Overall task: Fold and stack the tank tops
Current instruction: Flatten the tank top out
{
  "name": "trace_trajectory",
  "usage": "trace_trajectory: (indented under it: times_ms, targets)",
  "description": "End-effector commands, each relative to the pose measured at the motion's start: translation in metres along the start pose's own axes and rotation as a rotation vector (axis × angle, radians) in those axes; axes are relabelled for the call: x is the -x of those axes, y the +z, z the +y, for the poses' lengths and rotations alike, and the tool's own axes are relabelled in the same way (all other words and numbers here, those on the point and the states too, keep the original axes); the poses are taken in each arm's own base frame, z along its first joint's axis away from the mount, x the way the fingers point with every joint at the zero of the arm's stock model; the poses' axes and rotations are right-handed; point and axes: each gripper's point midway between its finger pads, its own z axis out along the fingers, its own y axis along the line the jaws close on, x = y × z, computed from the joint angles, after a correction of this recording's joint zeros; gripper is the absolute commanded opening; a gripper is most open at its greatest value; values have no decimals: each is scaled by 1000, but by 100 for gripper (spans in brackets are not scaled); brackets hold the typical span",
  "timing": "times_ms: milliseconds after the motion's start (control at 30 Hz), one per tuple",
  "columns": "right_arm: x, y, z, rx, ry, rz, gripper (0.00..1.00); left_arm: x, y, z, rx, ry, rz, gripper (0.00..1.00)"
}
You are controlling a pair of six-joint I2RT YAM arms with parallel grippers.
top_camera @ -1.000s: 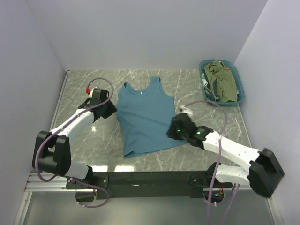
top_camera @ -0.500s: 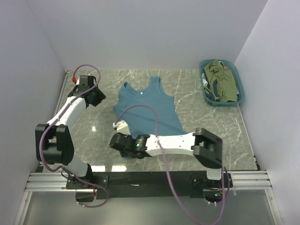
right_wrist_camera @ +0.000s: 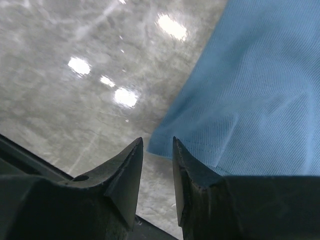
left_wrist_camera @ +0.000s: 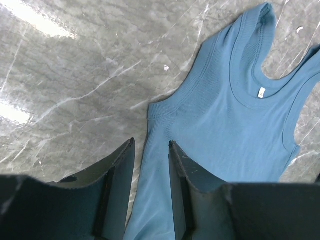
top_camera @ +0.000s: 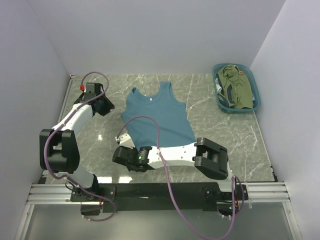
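Lying unfolded on the table (top_camera: 220, 131), the teal top (top_camera: 159, 117) is bordered by the left pincer (left_wrist_camera: 151, 145) and right pincer (right_wrist_camera: 158, 142), both apart and empty; the olive top (top_camera: 239, 91) is seen in the basket (top_camera: 256, 106).

A flat top (top_camera: 159, 120) lies spread on the table (top_camera: 225, 135) near its middle, with its straps toward the far wall and its hem toward the near edge. Well to the right of the flat top and farther back, in the table's far right corner, sits a basket (top_camera: 237, 111) with a bundled top (top_camera: 239, 90) inside it. The left gripper (top_camera: 105, 106) is just left of the flat top's left armhole, over bare table. The right gripper (top_camera: 121, 154) is at the flat top's near left hem corner, which lies just beyond its fingertips.
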Motion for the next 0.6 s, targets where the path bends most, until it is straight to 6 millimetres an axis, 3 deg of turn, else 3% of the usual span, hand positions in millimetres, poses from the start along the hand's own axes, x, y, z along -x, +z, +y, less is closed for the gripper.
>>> trace_trajectory:
  times_ms: [0, 300, 400, 567]
  targets:
    - [-6, 0, -1, 6, 9, -2, 37, 1, 5, -5, -39, 11, 0, 39]
    - [-26, -3, -7, -11, -11, 40, 31, -9, 16, -1, -35, 4, 33, 38]
    - [-18, -13, -8, -5, 5, 19, 30, -8, 16, -1, -37, 4, 31, 38]
    - [17, -37, -3, 16, 19, -56, 30, -7, 16, 0, -33, 5, 27, 38]
